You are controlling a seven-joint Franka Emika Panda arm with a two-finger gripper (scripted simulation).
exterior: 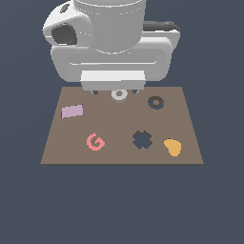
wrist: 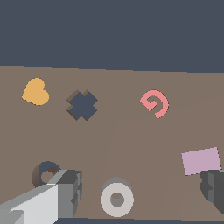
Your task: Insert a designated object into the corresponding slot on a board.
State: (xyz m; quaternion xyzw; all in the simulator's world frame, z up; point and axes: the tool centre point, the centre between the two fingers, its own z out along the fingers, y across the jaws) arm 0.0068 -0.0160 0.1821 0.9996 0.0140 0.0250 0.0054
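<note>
The light grey ring (exterior: 119,94) lies flat on the brown board (exterior: 66,152) near its far edge; it also shows in the wrist view (wrist: 117,199). My gripper (exterior: 115,91) is open, with its fingers wide apart on either side of the ring and not touching it. In the wrist view the gripper (wrist: 140,190) has one finger (wrist: 65,192) closer to the ring than the other (wrist: 214,186). The dark ring-shaped slot (exterior: 155,102) with a brown centre is empty, a short way toward the exterior view's right of the ring; it also shows in the wrist view (wrist: 46,173).
On the board are a lilac rectangle (exterior: 72,111), a pink G shape (exterior: 96,142), a dark cross-shaped cut-out (exterior: 142,139) and an orange heart (exterior: 173,147). The arm's large white body (exterior: 112,43) hangs over the board's far edge.
</note>
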